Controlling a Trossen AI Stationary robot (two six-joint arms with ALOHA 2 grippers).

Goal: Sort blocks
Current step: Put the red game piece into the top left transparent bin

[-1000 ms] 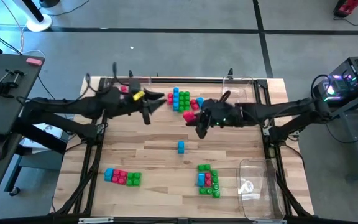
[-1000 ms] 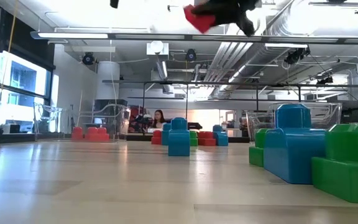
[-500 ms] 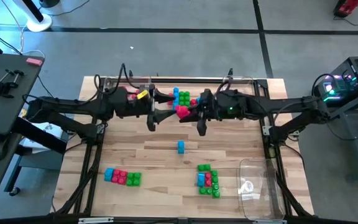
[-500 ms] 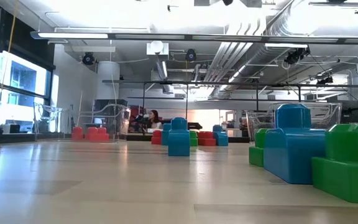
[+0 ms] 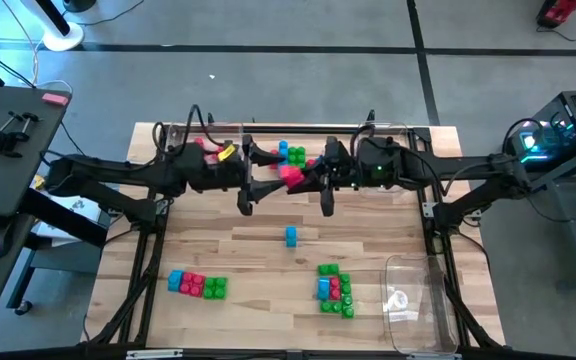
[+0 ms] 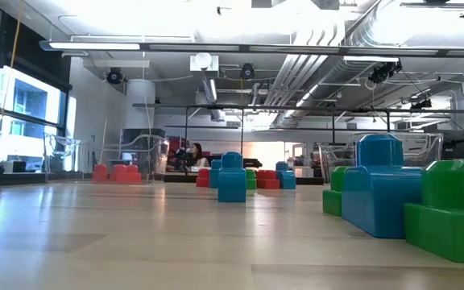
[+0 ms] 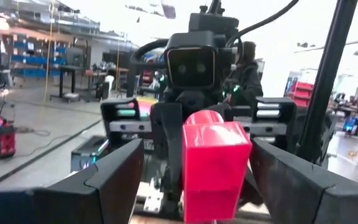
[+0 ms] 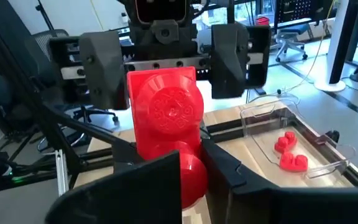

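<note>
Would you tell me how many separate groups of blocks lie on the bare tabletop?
4: a back-centre pile, a lone blue block mid-table, a front-left row, a front-right cluster; arms may hide more.

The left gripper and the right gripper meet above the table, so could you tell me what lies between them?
A red block, held by the right gripper, sits between the open jaws of the left gripper; the high view and both wrist views show it.

held block: pinkish red block (image 5: 291, 175), raised above the table's far middle
lone block: blue (image 5: 291, 236), mid-table
near clusters: mixed row (image 5: 196, 285); mixed pile (image 5: 335, 287)
</note>
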